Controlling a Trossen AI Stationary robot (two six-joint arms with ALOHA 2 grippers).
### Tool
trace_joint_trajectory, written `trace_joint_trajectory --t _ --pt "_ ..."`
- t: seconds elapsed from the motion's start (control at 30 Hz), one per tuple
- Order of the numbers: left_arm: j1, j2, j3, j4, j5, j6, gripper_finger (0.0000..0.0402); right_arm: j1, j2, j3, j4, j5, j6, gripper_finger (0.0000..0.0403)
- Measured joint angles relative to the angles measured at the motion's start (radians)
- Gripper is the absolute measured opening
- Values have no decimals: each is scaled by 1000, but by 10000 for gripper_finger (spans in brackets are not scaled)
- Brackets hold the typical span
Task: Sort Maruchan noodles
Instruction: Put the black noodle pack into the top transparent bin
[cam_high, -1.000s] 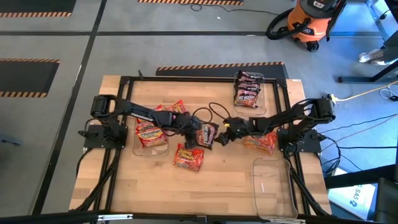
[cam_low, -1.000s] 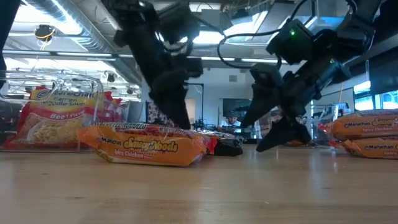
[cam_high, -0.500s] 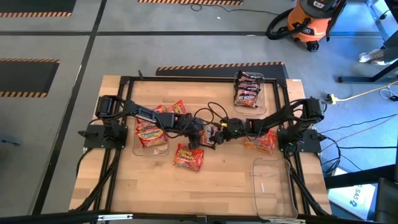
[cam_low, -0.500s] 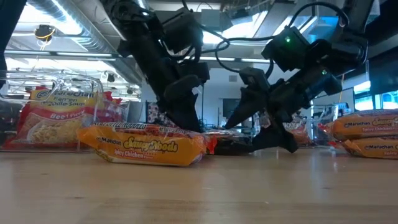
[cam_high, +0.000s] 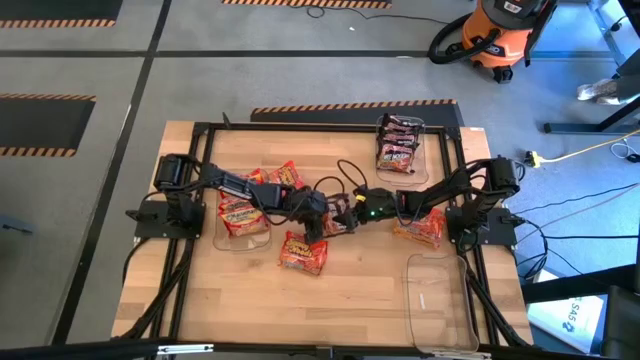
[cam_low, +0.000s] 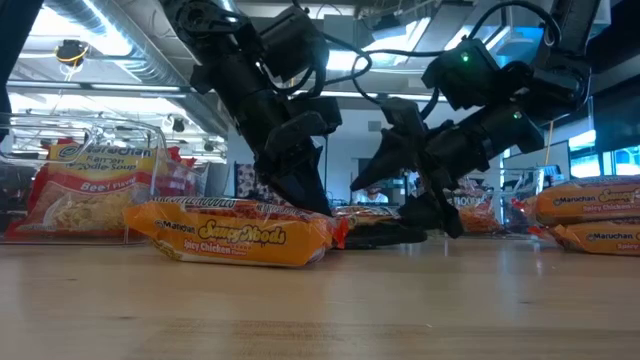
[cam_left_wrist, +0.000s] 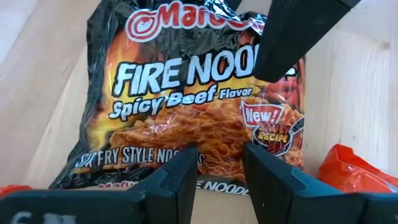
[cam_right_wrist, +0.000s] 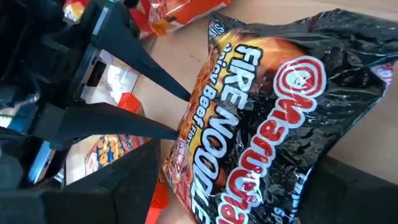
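A dark Maruchan Fire Noodles packet (cam_high: 338, 216) lies at mid-table between both grippers, and shows in the left wrist view (cam_left_wrist: 199, 106), the right wrist view (cam_right_wrist: 261, 124) and the low view (cam_low: 385, 237). My left gripper (cam_left_wrist: 221, 168) reaches in from the left (cam_high: 322, 218) and is part open at the packet's end. My right gripper (cam_right_wrist: 239, 174) comes from the right (cam_high: 352, 212), open, one finger on each side of the packet's logo end. Whether it touches the packet I cannot tell. My left gripper has its two fingers parted at the packet's end opposite the logo (cam_left_wrist: 219, 158). It comes from above, slanting in from the table's left. The fingers stand a short way apart along that end edge. The packet lies flat on the table.
An orange packet (cam_high: 303, 252) lies just near of the grippers. Red-and-yellow packets sit in the left clear bin (cam_high: 240, 213), maroon ones in the far bin (cam_high: 398, 145), and orange ones (cam_high: 420, 230) by the right arm. A clear bin (cam_high: 435, 300) stands near right.
My right gripper has moved toward the table's left, until its fingers stand around the packet's logo end. My left gripper has shifted slightly to the right and stays low at the packet's other end. The packet has stayed on the table.
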Motion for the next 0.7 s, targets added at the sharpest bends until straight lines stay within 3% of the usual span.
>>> trace_joint_trajectory --t 0.27,0.5,0.7 --pt "-8 -24 0 -20 -5 12 121 -1 -2 2 -93 -35 -10 294" --pt "-8 -117 0 -140 -38 22 121 -1 -2 2 -92 -37 2 294" --pt "-8 -69 -3 -152 -34 30 121 0 -2 2 -92 -35 5 294"
